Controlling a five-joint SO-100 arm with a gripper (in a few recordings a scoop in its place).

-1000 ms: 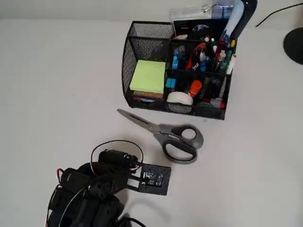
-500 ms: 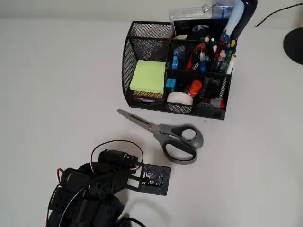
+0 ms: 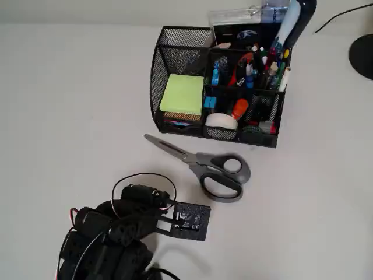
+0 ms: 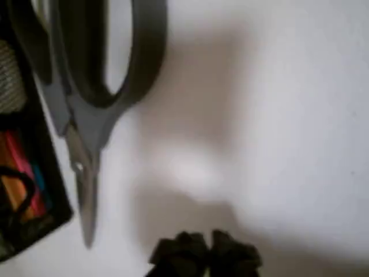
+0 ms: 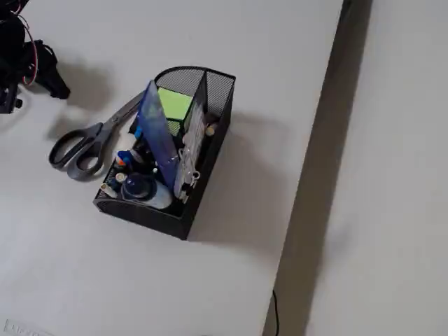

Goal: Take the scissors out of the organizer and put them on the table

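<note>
Scissors (image 3: pixel 204 163) flat on the table (image 3: pixel 70 87), apart from the tool (image 5: pixel 56 87), its opening unclear.

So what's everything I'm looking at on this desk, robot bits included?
scissors: one pair, silver blades and grey loop handles, lying flat on the table just in front of the organizer, apart from it.
organizer: one, black wire mesh, several compartments, standing near the far edge in the overhead view.
sticky-note pad: one, lime green, in the organizer's big left compartment.
tape roll: one, white, front compartment.
pens and markers: many, mixed colours, upright in the back compartments.
table: one, plain white.
arm: one, black with red and black wires, at the near left edge in the overhead view.
gripper: one, dark, fingers pressed together over bare table beside the scissors, holding nothing.
</note>
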